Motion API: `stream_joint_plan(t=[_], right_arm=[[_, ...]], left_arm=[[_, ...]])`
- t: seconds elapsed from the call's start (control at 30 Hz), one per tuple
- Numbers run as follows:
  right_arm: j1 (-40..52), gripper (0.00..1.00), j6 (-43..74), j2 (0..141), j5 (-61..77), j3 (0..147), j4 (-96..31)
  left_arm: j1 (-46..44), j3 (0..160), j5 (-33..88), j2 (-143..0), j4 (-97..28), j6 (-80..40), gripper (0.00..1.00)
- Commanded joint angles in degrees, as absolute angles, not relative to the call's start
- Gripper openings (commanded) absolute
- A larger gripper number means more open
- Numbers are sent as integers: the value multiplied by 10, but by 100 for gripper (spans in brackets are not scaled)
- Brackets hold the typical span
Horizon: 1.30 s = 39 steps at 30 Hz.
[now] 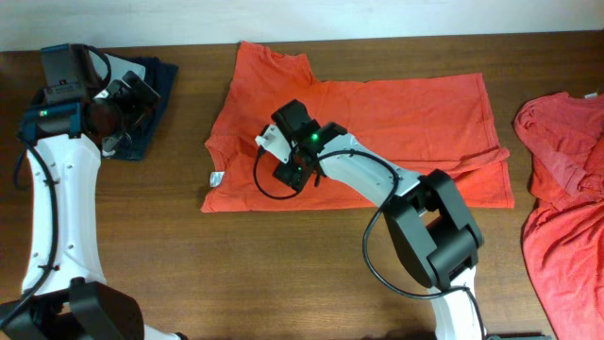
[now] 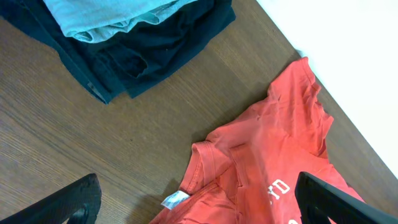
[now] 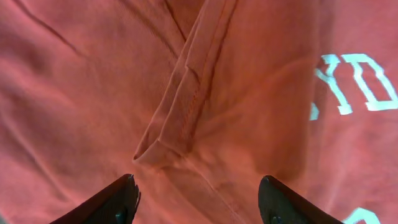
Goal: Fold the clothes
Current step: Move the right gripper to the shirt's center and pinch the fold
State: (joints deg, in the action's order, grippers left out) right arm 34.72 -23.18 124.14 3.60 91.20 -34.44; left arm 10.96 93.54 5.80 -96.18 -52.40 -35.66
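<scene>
An orange-red T-shirt [image 1: 377, 118] lies partly folded across the middle of the table, with a small white label [image 1: 216, 178] at its left edge. White print shows in the right wrist view [image 3: 367, 81]. My right gripper [image 1: 288, 175] is open and empty just above the shirt's left half, over a folded sleeve hem [image 3: 180, 106]. My left gripper [image 1: 123, 104] is open and empty at the far left, above the table; its view shows the shirt's collar [image 2: 214, 155] and label [image 2: 175, 200]. A second orange-red T-shirt [image 1: 566, 189] lies crumpled at the right edge.
A dark navy folded garment [image 1: 146, 113] with a pale grey-green one [image 2: 106, 15] on top lies at the back left under my left arm. The table's far edge [image 1: 377, 38] meets a white wall.
</scene>
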Motion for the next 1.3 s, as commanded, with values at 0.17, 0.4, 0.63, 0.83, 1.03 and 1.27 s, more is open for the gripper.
stream_joint_plan(t=[0.17,0.4,0.63,0.83,1.03,1.27], right_arm=[[361,65,-237,1255,30,921,-338],[361,63,-220,1265,69,921,-335],[361,53,-220,1271,69,921,-335],[361,41,-220,1271,68,921,-335],[361,39,-220,1271,68,921,-336],[361,35,-220,1271,69,921,-336]], left_arm=[[111,946,62,-971,-524,-360,99],[111,946,62,-971,-524,-360,99],[111,946,62,-971,-524,-360,99],[111,946,62,-971,-524,-360,99],[111,946,62,-971,-524,-360,99],[111,946,62,-971,-524,-360,99]])
